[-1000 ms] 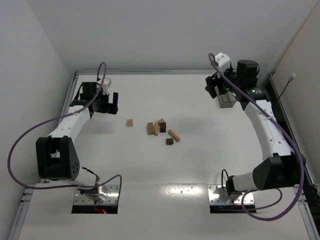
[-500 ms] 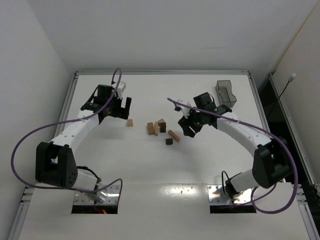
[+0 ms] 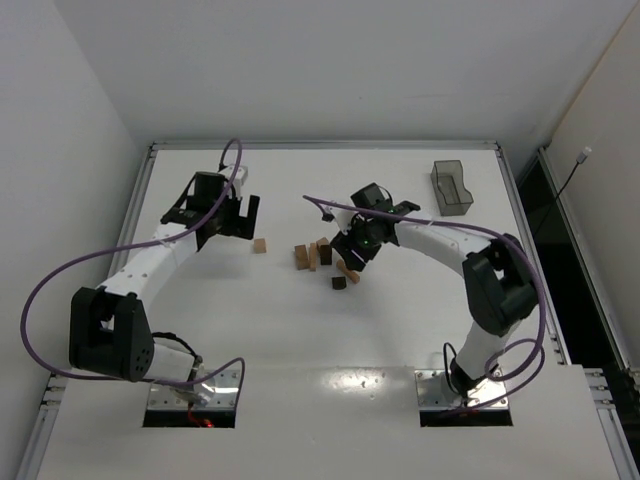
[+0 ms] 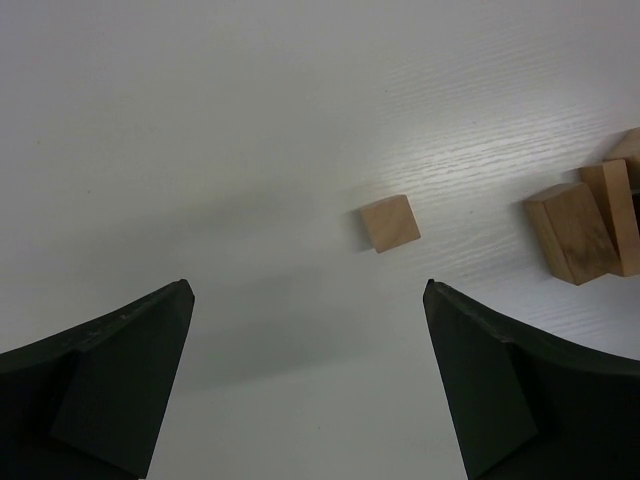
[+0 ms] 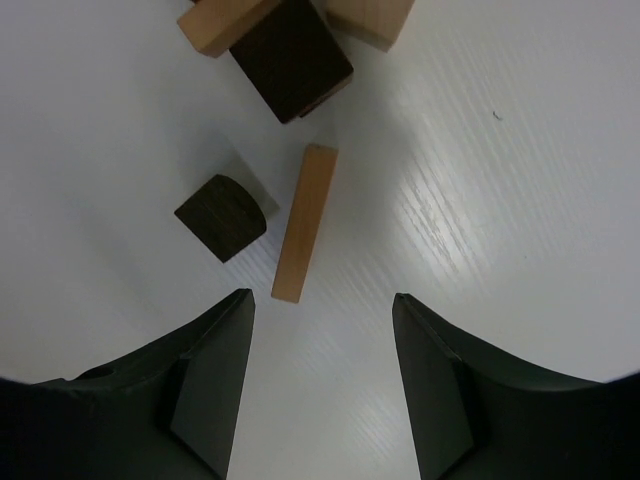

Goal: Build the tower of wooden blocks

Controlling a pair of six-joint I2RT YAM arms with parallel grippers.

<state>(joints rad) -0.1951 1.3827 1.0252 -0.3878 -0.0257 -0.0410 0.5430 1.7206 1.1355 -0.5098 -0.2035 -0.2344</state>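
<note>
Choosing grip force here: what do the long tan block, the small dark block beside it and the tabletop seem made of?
The long tan block looks like bare light wood: matte, faint grain. The small dark block is probably dark or stained wood, matte. The tabletop is white with slight sheen and fine grain-like lines, perhaps laminate or painted board.

The right gripper (image 3: 352, 248) is no longer at the far right corner over the dark plastic tray (image 3: 452, 187). Its arm now reaches in toward the middle of the table, and the gripper hangs low over the scattered blocks, fingers apart, just short of the long tan plank (image 5: 304, 222). The tray now stands in plain view. The left gripper (image 3: 235, 222) sits further in from the left edge, nearer the lone tan cube (image 4: 389, 222).
</note>
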